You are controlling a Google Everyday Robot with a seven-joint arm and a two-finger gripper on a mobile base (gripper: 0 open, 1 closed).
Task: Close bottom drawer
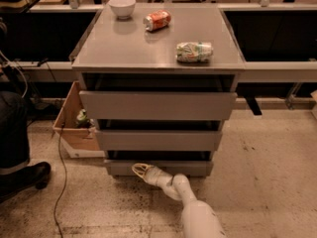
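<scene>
The grey cabinet [158,53] stands in the middle of the camera view with three drawers. The bottom drawer [168,167] is the lowest one, a plain flat grey front close to the floor, standing out about as far as the middle drawer front [158,139]. My gripper [140,170] is at the end of the white arm [198,217], low near the floor, its tip touching the left part of the bottom drawer's front. The top drawer front [157,105] is taller and wider.
On the cabinet top are a white bowl [122,6], a red can [157,20] on its side and a crushed pale can [194,52]. A cardboard box [74,128] stands on the floor to the left. A person's leg and shoe [22,175] are at far left, with a cable [59,182] across the floor.
</scene>
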